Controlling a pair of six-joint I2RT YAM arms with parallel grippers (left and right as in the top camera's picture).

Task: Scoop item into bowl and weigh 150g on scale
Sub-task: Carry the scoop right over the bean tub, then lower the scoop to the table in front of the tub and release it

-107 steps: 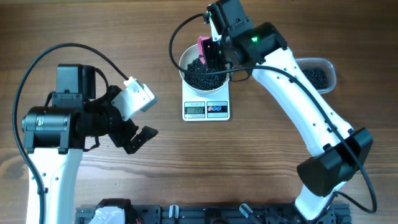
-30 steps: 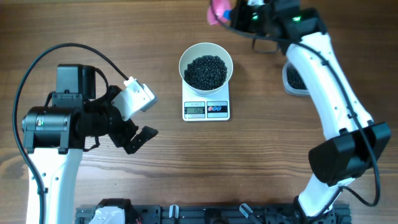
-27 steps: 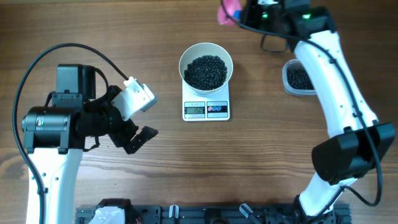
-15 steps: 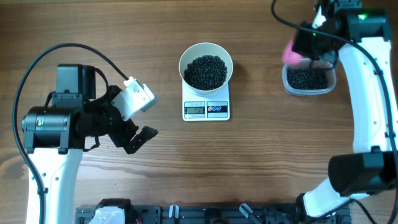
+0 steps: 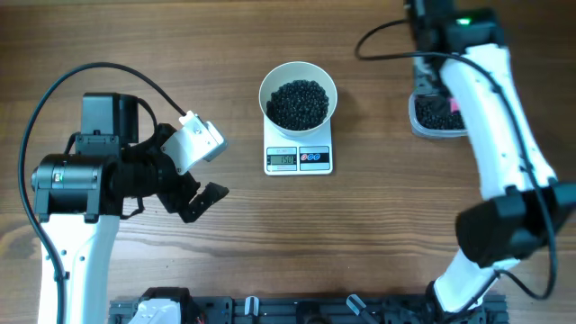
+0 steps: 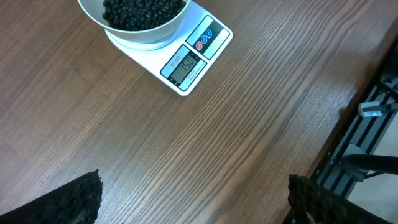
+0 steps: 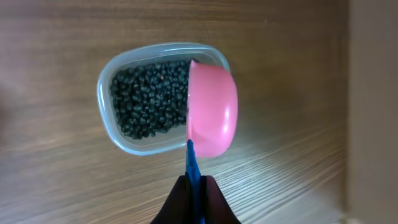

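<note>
Two heaps of beads show: one (image 5: pixel 298 103) fills the bowl (image 5: pixel 265 85) on the scale (image 5: pixel 298 159), whose display (image 6: pixel 186 64) seems to read 150. The other lies in a tub (image 7: pixel 102 106), half hidden overhead by the right arm (image 5: pixel 490 135). The right fingers (image 7: pixel 180 200) pinch the blue handle (image 7: pixel 193 168) of a pink scoop (image 7: pixel 212 115), tipped on edge over the tub's rim, its inside unseen. The left fingers (image 6: pixel 74 199) stand wide above the table (image 6: pixel 205 155), tips cut off.

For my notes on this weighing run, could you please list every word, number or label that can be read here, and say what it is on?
"150": on the grey display of the scale.
Small red print beside that display: too small to read.
Marks on its two round buttons: blurred, unreadable.
No other text shows.
</note>
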